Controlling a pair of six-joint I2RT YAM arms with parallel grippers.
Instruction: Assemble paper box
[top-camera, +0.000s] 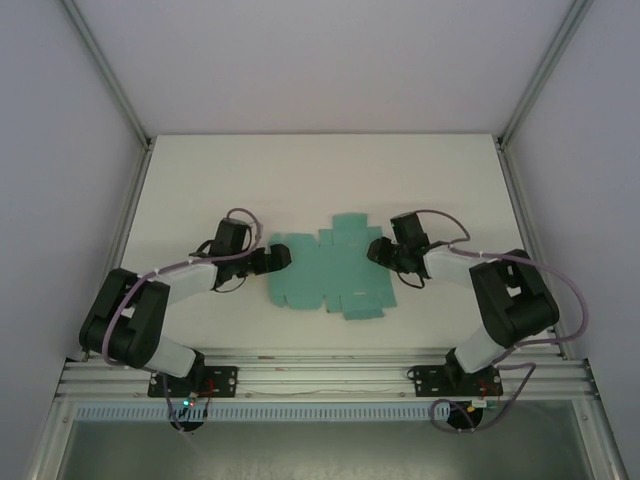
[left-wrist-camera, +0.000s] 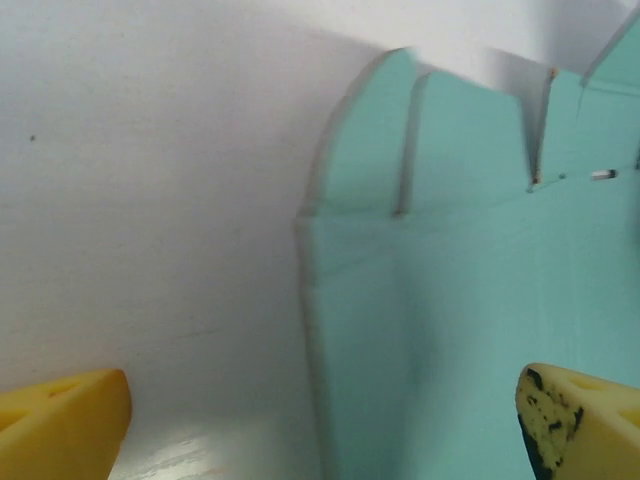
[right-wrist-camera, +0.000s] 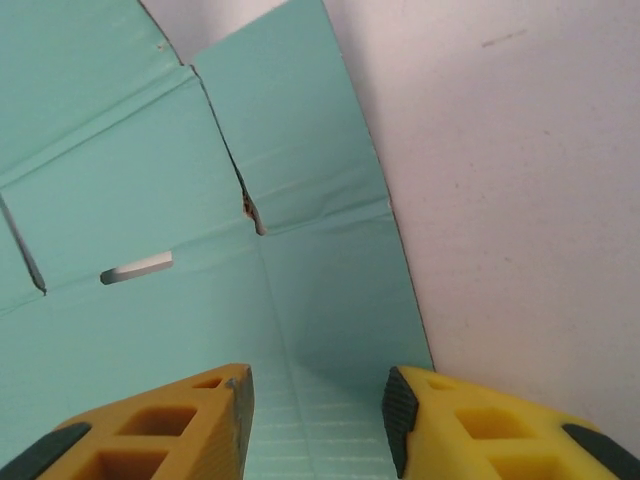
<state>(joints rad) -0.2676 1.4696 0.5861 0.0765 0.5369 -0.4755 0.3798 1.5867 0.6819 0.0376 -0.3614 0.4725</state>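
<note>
- At table (top-camera: 300, 180) centre, lying flat, stretching left to right: paper box (top-camera: 325, 272).
- Straddling its left edge, gaping wide, holding nothing: left gripper (top-camera: 282, 258).
- Hovering over its right edge, half-open, clasping nothing visibly, sitting equally near: right gripper (top-camera: 377, 250).

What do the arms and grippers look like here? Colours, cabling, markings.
Same build on left arm and right arm: black joint housings, white links, looping purple-grey cables. The left gripper and right gripper: black bodies, yellow fingers with dark pads; one left pad looks speckled and worn.
</note>
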